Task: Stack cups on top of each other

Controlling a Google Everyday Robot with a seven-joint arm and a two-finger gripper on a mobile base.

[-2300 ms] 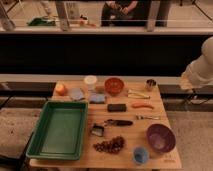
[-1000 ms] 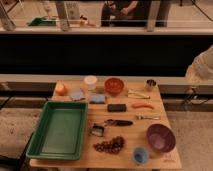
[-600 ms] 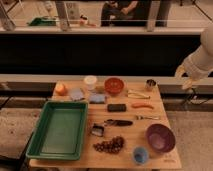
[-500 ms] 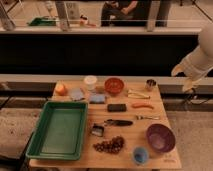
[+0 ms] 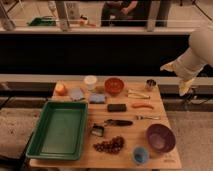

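Arm: swung in from right edge over last second. Hand (image 5: 177, 75) now high beside surface (image 5: 131, 137) right rear corner, right of metal cup (image 5: 150, 84); grip state cannot tell. White cup (image 5: 90, 81) and blue cup (image 5: 140, 154) well apart. No stack yet; approach judged beginning.

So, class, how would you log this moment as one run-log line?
gripper: right of table, raised | white cup, metal cup, blue cup: apart, unstacked

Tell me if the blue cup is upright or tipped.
Upright: the blue cup shows its open mouth facing up. The pincer hangs beyond the table's far right corner.
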